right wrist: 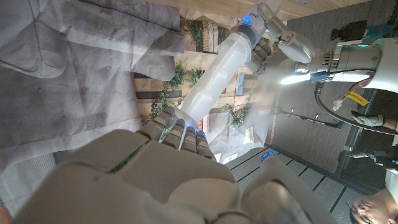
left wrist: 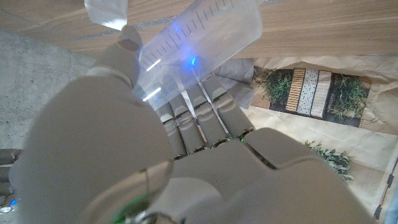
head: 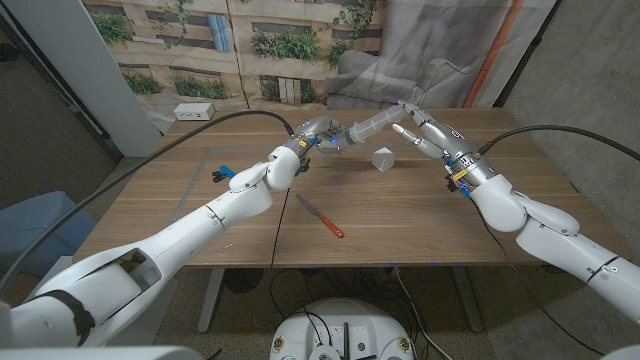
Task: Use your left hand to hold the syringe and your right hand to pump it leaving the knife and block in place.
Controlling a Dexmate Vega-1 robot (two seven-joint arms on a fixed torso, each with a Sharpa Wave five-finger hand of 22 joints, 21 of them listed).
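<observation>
A clear syringe [head: 375, 123] hangs in the air over the table's far middle. My left hand [head: 320, 135] grips its barrel [left wrist: 199, 37], fingers curled around it. My right hand [head: 428, 133] reaches to the other end, and its open fingers are at the plunger end of the syringe [right wrist: 217, 74]. My left hand [right wrist: 273, 37] also shows at the far tip in the right wrist view. A white block [head: 383, 158] sits on the table just below the syringe. Nearer the front lies a knife [head: 322, 216] with a red handle.
A small blue object [head: 222, 175] lies on the wooden table [head: 420, 225] beside my left forearm. A white box [head: 193, 111] sits at the back left corner. Grey cloth and a printed backdrop hang behind the table.
</observation>
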